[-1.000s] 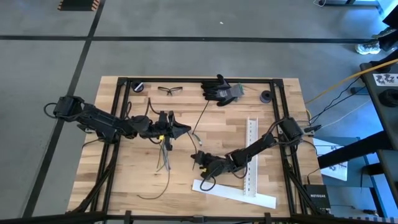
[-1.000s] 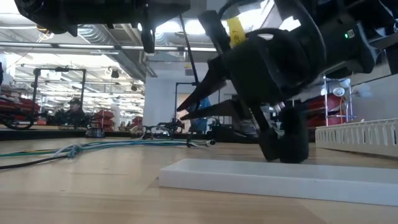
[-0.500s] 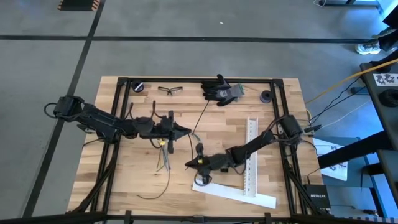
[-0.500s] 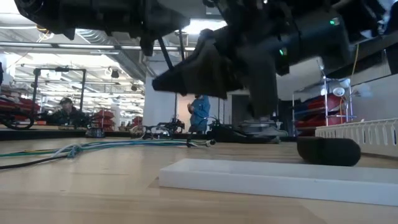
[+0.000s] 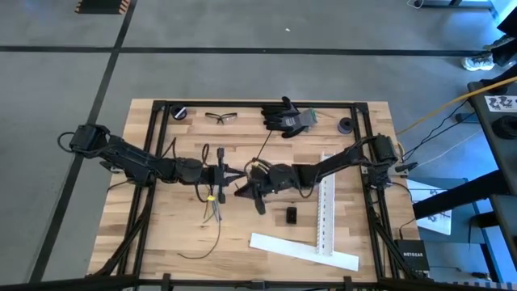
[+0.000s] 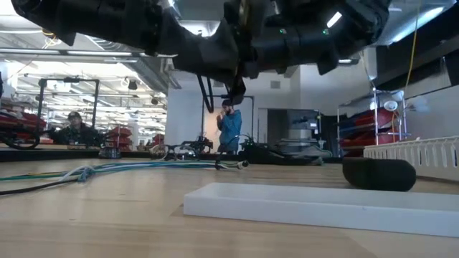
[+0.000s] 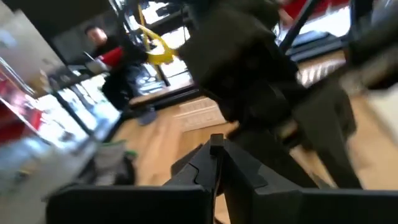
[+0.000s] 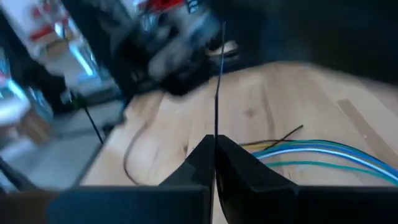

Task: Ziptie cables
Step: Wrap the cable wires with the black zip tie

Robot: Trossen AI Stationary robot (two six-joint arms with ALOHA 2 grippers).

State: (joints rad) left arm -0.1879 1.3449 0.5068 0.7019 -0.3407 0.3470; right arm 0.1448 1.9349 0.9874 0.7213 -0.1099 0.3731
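A pair of glasses (image 5: 221,117) and a black glove (image 5: 286,115) are seen at the far edge of the wooden table (image 5: 371,242). Two white strips (image 5: 327,200) are laid near the right side, with a small black block (image 5: 291,214) beside them.

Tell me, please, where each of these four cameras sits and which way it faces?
High view: overhead, looking straight down at the table; both arms show, the left gripper and the right gripper meeting mid-table.
Low view: at tabletop height, looking level across into the room; the arms hang overhead.
Left wrist view: looks past its shut fingers at the right arm.
Right wrist view: fingers shut on a ziptie, the cables beyond.
Shared: high and low views both show the white strip.
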